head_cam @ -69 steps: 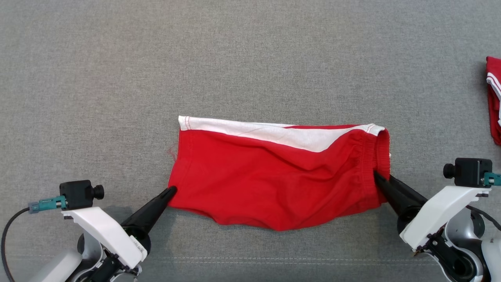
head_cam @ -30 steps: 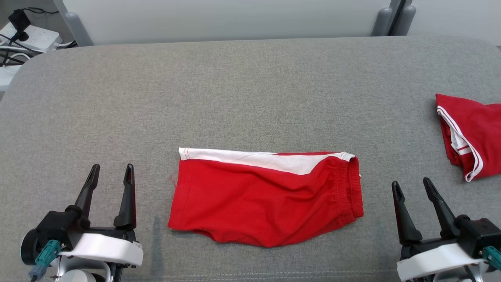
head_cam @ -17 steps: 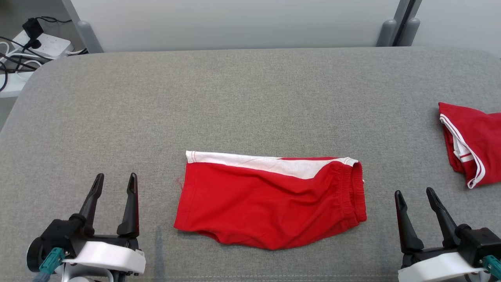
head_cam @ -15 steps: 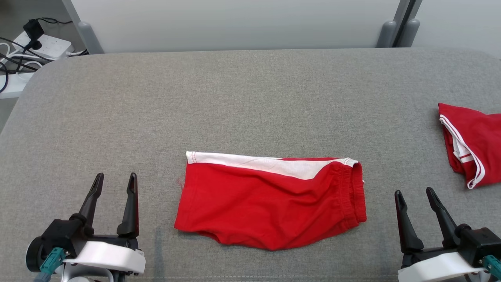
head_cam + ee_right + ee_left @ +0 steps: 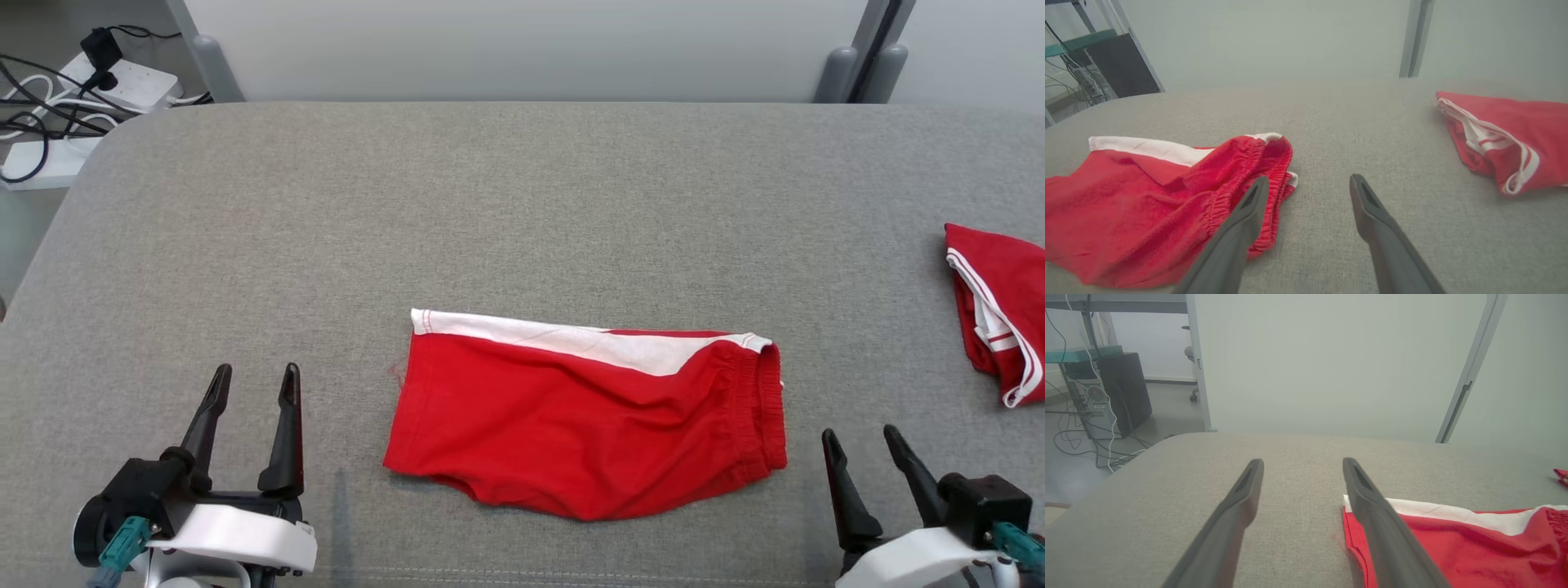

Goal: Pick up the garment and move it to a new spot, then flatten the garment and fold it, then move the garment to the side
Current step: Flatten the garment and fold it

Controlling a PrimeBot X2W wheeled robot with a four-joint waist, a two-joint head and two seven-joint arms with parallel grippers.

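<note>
Both grippers have drawn back. Lower left, the left gripper [image 5: 255, 373] holds its fingers wide, empty; the red garment [image 5: 588, 425] lies folded mid-frame on the grey table [image 5: 522, 204]; lower right, the right gripper [image 5: 859, 435] stands wide, empty.

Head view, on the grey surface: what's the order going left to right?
left gripper (open) → red shorts → right gripper (open) → second red garment at the right edge
</note>
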